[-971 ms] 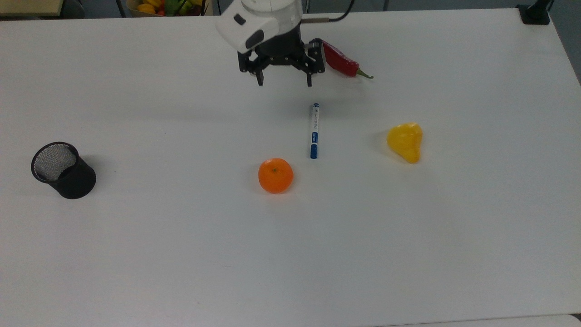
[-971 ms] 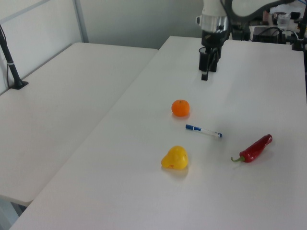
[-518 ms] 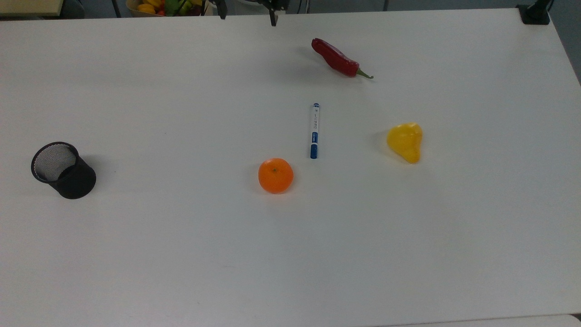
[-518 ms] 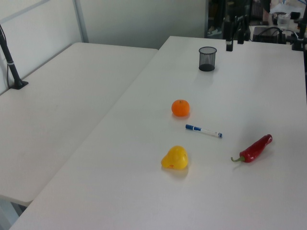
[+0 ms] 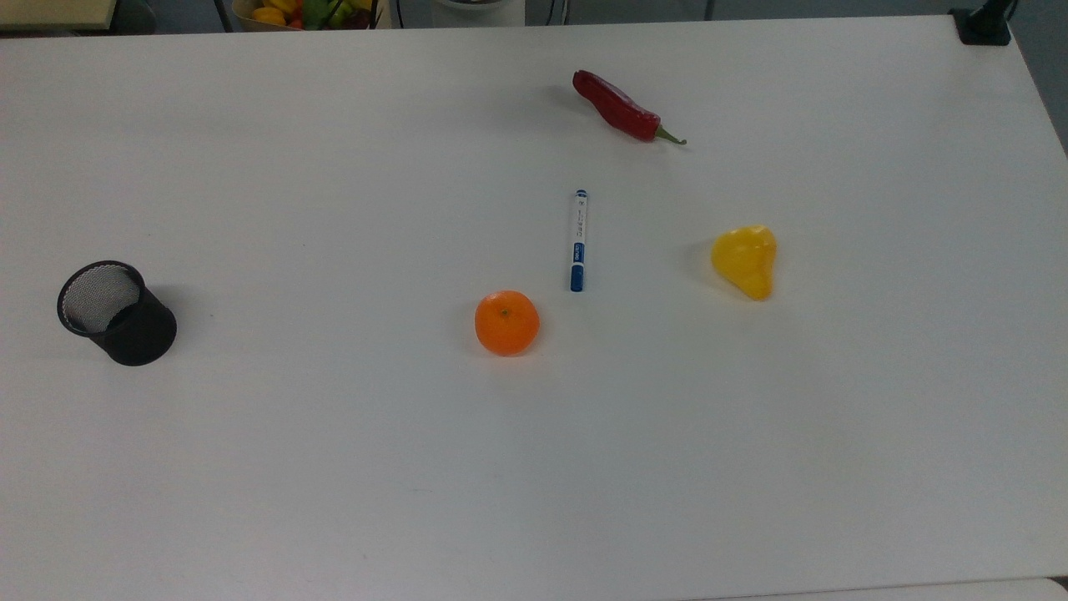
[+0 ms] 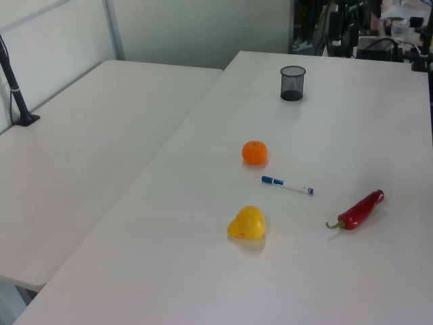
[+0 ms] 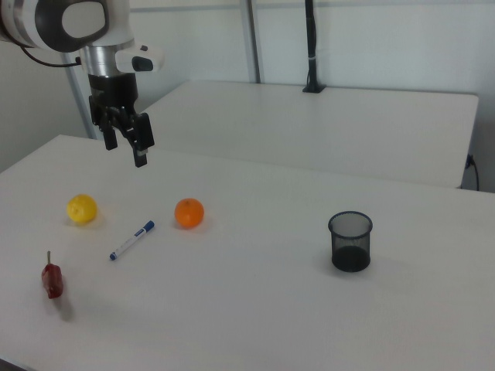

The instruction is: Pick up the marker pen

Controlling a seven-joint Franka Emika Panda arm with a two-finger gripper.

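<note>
Still on approach: my end effector [image 7: 124, 139], fingers spread and empty, hangs high above the tabletop [image 5: 334, 467]; marker pen [image 5: 577, 240] lies flat beside the orange [image 5: 506, 322], so next I'd descend straddling its barrel.

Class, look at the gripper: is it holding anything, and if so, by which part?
Nothing is held. The gripper hangs open and empty above the table, while the marker pen lies untouched on it.

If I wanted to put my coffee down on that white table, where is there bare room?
The widest bare patch lies between the black mesh cup and the orange, and along the top view's whole lower edge of the table. It is crowded around the marker pen, with the orange, yellow fruit and red chilli near it.
</note>
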